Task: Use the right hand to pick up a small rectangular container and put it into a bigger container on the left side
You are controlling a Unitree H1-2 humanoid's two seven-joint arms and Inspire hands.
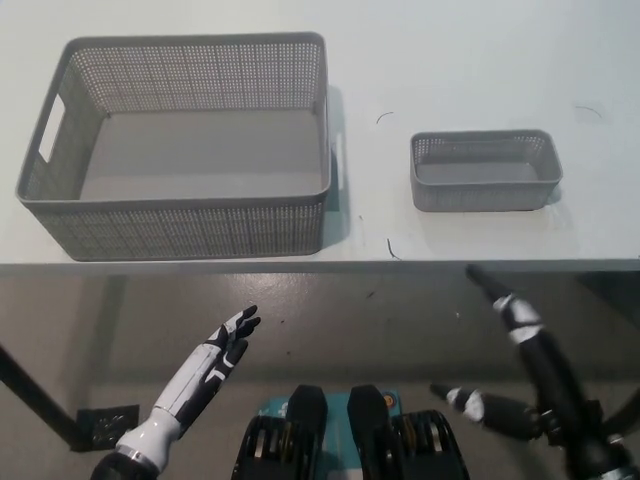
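1. Right hand: black, at about 4 to 5 o'clock in the head view, below the near edge of the table. Its fingers are spread wide and hold nothing; one points up toward the table edge, another points left.
2. Left hand: white, resting at about 7 o'clock, also below the table edge. Its fingers are extended, slightly apart and empty, angled toward 1 o'clock.
3. Small rectangular container: grey, perforated, upright on the white table at about 2 o'clock. It stands above the right hand and apart from it.
4. Bigger container: grey, perforated, with a handle slot in its left wall, upright at about 10 to 11 o'clock. It lies at 9 o'clock from the small container, separated by bare table.
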